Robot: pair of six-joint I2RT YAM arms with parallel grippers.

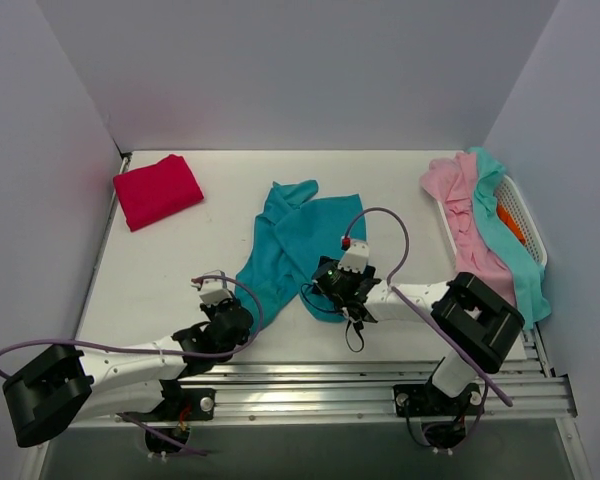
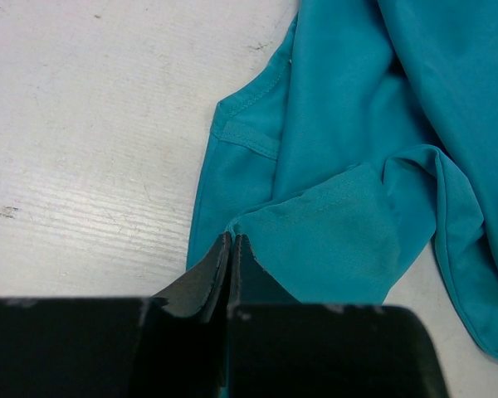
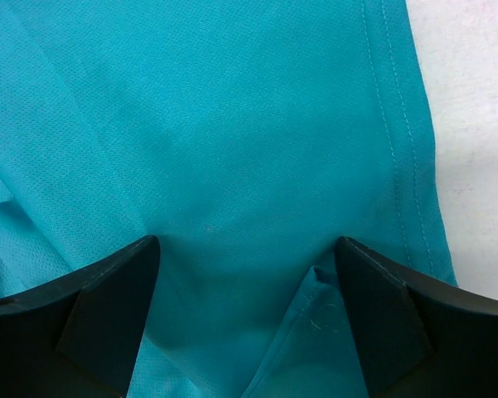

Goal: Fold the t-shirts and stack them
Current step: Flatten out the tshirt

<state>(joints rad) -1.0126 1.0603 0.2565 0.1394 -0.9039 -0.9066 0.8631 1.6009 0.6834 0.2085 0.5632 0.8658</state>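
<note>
One teal t-shirt [image 2: 357, 166] corner lies hidden between the left fingers [image 2: 201, 286].

Hidden and cropped cloth
The orange shirt [image 1: 510, 224] in the basket [image 1: 529, 213] at the right edge of the table [image 1: 160, 270] shows only a sliver beside the aqua shirt [image 1: 491, 170]. The teal shirt [image 1: 302, 238] overruns both wrist views, its near hem under the right gripper [image 1: 335, 291].

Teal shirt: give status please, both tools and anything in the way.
Left tool shut on teal shirt hem. Right tool open, over same shirt. Shirt rumpled, unfolded. Red shirt folded far left, not in the way.
</note>
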